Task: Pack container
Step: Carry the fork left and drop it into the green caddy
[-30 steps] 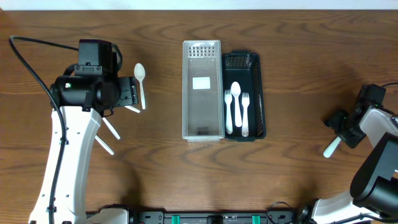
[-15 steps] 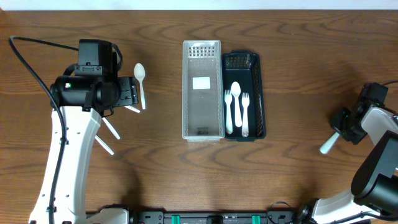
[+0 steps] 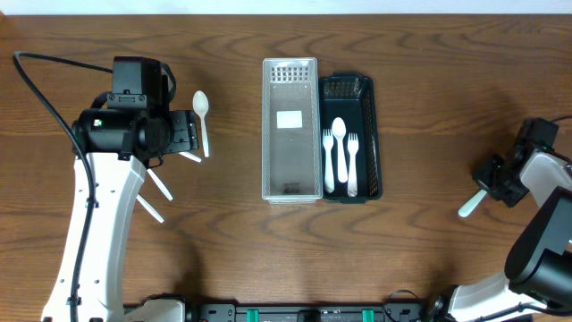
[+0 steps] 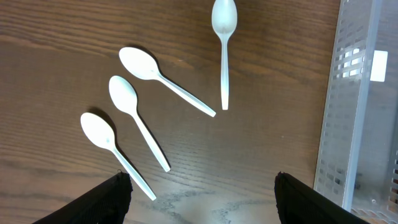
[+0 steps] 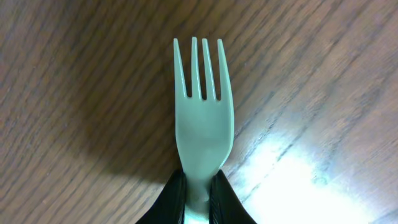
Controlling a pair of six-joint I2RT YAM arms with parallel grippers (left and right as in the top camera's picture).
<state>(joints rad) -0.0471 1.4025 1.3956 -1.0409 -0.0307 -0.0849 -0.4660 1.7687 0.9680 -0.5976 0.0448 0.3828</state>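
Note:
Two long containers stand side by side mid-table: a clear plastic one [image 3: 290,130] and a black tray [image 3: 352,134] holding a white spoon and two white forks [image 3: 340,156]. Over the table's far right, my right gripper [image 3: 492,183] [image 5: 202,194] is shut on the handle of a white plastic fork [image 3: 470,206] [image 5: 204,118], tines pointing away from it. My left gripper [image 3: 181,136] [image 4: 202,193] hangs open above several loose white spoons [image 4: 140,115], touching none of them. The clear container's wall [image 4: 351,118] shows at the right of the left wrist view.
The spoons lie spread on the wood left of the clear container, one [image 3: 202,121] beside the left gripper and others partly hidden under the left arm [image 3: 107,215]. The right arm [image 3: 545,233] fills the right edge.
My right gripper has shut on the fork's handle. The fork has turned and shifted slightly left with it. The left arm and the spoons have not moved.

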